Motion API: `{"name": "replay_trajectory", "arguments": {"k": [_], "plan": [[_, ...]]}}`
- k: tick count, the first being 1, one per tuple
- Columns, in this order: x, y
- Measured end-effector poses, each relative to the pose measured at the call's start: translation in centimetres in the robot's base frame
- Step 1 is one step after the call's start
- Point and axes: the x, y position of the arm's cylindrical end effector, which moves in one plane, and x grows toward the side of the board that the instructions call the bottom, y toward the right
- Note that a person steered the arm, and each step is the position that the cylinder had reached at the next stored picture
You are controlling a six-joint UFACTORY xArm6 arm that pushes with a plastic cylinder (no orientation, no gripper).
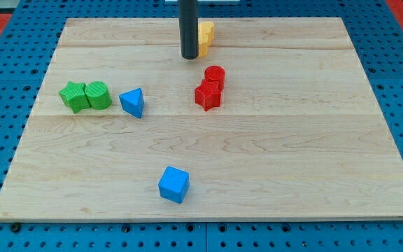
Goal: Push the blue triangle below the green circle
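Observation:
The blue triangle (133, 102) lies on the wooden board (292, 140), left of centre. The green circle (98, 95) sits just to its left, a small gap apart. A green star (73, 96) touches the circle's left side. My tip (189, 56) is near the view's top centre, well up and to the right of the blue triangle. It stands right beside a yellow block (205, 36), partly hiding it.
A red circle (215, 75) and a red star (207, 94) touch each other below my tip. A blue cube (173, 184) lies near the board's bottom edge. A blue pegboard (5, 42) surrounds the board.

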Motion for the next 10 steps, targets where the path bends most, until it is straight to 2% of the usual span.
{"name": "replay_trajectory", "arguments": {"k": [1,3,5,6,7,10], "plan": [[0.3,0.4],[0.3,-4.6],[0.3,-4.8],[2.0,-4.9],[5.7,-4.5],[20.5,-12.0]]}}
